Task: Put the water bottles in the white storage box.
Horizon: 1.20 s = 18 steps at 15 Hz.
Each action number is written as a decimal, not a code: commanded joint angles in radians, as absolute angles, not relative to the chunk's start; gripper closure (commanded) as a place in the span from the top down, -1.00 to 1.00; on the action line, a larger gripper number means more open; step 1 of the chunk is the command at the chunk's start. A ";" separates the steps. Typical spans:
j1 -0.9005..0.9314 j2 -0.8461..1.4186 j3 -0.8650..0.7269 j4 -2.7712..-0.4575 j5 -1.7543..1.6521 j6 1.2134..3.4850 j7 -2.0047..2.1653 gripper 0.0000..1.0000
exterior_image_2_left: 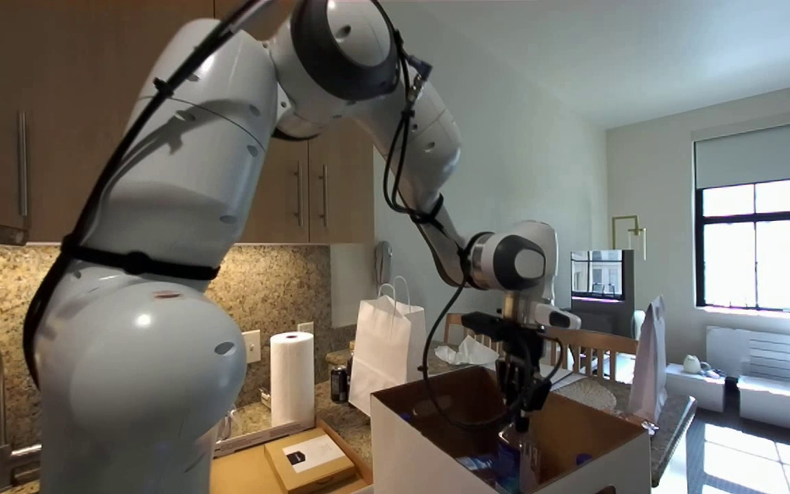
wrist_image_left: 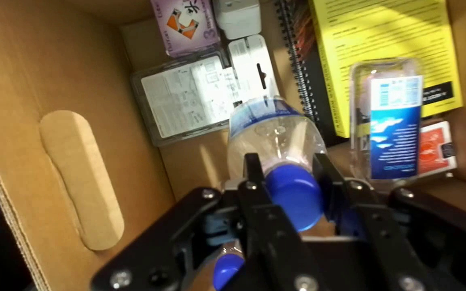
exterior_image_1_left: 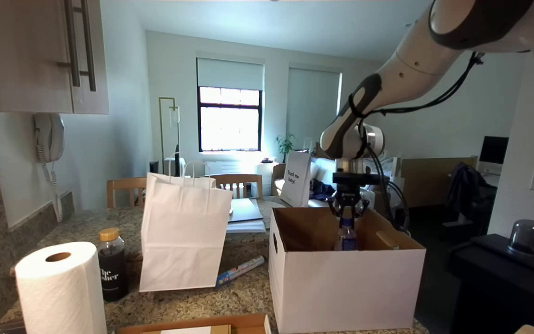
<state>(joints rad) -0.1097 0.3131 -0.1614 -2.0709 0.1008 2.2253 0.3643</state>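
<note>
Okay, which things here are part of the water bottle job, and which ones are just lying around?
Part of the job:
white storage box
water bottle, inside that box
gripper, holding its blue cap
second blue cap, probably another bottle's

Just lying around:
paper towel roll
white paper bag
dark bottle with yellowish lid
yellow book, inside the box

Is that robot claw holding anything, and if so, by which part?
A water bottle, it seems: the claw has it by the blue cap at its top.
</note>
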 commanded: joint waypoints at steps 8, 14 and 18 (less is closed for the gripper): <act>-0.124 0.463 -0.191 -1.899 0.084 2.183 0.347 0.82; -0.124 0.226 -0.165 -1.990 0.129 2.163 0.304 1.00; -0.125 0.030 -0.157 -2.028 0.122 2.061 0.234 1.00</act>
